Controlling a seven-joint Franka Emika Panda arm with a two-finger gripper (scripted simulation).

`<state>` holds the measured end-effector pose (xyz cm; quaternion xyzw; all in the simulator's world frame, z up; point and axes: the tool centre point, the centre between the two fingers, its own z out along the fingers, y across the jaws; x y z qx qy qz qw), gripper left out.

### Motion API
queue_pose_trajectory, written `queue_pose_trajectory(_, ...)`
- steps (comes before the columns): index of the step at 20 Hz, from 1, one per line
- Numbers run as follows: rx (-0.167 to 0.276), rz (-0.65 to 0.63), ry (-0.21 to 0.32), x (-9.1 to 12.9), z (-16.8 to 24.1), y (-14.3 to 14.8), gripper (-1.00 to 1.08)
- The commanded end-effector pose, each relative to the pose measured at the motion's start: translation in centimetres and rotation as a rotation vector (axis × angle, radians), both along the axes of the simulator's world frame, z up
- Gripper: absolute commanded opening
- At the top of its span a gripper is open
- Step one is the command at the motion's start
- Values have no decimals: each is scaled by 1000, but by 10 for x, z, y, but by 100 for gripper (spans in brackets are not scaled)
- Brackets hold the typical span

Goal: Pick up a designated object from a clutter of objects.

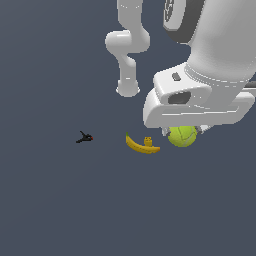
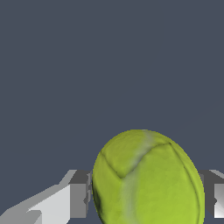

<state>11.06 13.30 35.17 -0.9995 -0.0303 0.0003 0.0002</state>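
Under my wrist housing, my gripper (image 1: pixel 183 131) pinches the tennis ball (image 1: pixel 182 136); its top is hidden, and my fingertips (image 2: pixel 78 199) are mostly covered.

We're looking at a simulated scene here, no real room at all: a flat, uniform slate-grey ground fills both views, without walls, furniture or horizon. The white Franka arm (image 1: pixel 210 60) shows smooth, rendered surfaces with no cables. A few items sit loose on that blank plane: a banana (image 1: pixel 141 145), a small black clamp (image 1: pixel 84 137). We see flat computer lighting throughout.
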Motion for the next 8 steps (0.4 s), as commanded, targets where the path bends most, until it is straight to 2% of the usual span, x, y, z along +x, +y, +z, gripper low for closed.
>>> queue_pose_trajectory(1, 0, 0, -1, 3, 9, -2, -100)
queue_pose_trajectory(8, 0, 0, -1, 6, 16, -5, -100)
